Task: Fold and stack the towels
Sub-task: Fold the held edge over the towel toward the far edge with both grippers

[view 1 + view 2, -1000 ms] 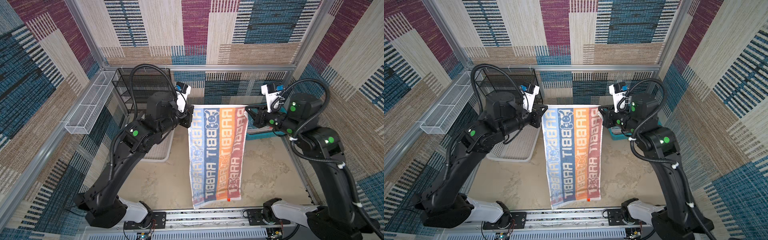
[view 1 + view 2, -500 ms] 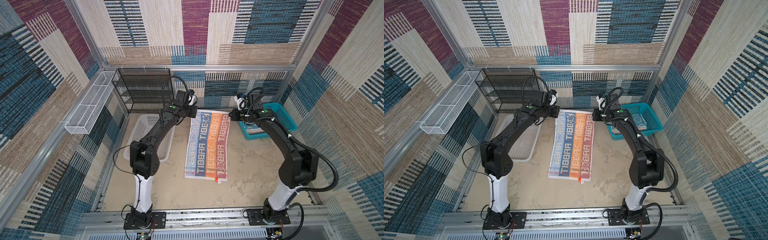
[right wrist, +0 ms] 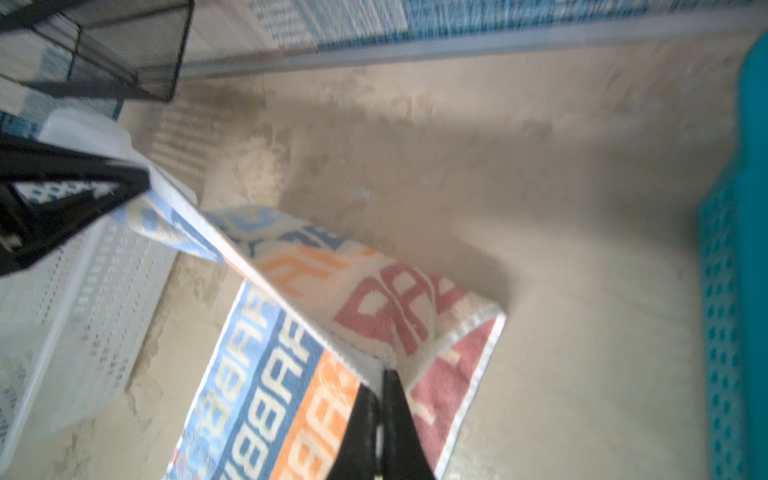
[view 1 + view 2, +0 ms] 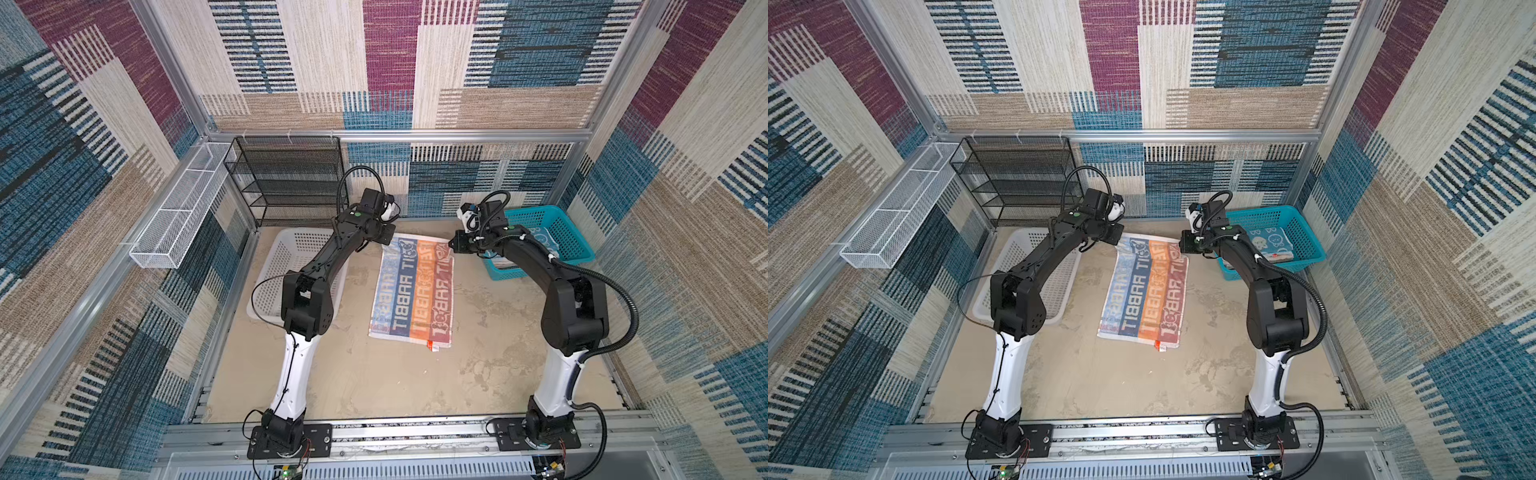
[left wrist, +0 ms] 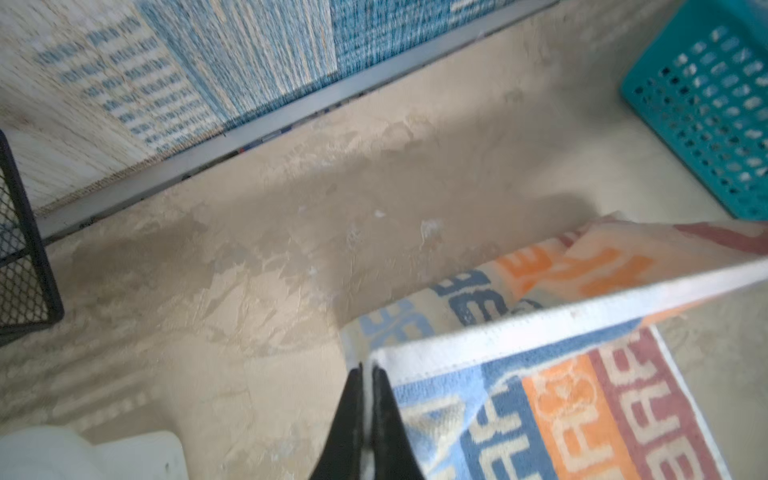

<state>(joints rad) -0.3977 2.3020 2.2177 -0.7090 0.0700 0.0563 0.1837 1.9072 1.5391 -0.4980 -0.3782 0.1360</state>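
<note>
A towel point(image 4: 415, 299) point(image 4: 1148, 299) with blue, orange and pink blocks and big letters lies lengthwise in the middle of the table. Its near part rests flat and its far end is lifted. My left gripper point(image 4: 390, 239) point(image 4: 1121, 240) point(image 5: 367, 370) is shut on the far left corner. My right gripper point(image 4: 453, 246) point(image 4: 1183, 250) point(image 3: 380, 374) is shut on the far right corner. In the wrist views the white-hemmed edge of the towel point(image 5: 582, 407) point(image 3: 270, 374) hangs between the two grippers above a curled stretch of cloth. A blue-and-white towel point(image 4: 538, 243) point(image 4: 1273, 242) lies in the teal basket.
The teal basket point(image 4: 534, 220) point(image 4: 1262, 218) stands at the back right, close behind my right gripper. A white basket point(image 4: 291, 257) point(image 4: 1017, 257) sits at the left under my left arm. A black wire rack point(image 4: 286, 178) stands against the back wall. A white wire tray point(image 4: 178, 216) hangs on the left wall.
Both grippers carried the towel from hanging high down and toward the back wall. Its near part now lies flat on the table, and both corners remain gripped.
</note>
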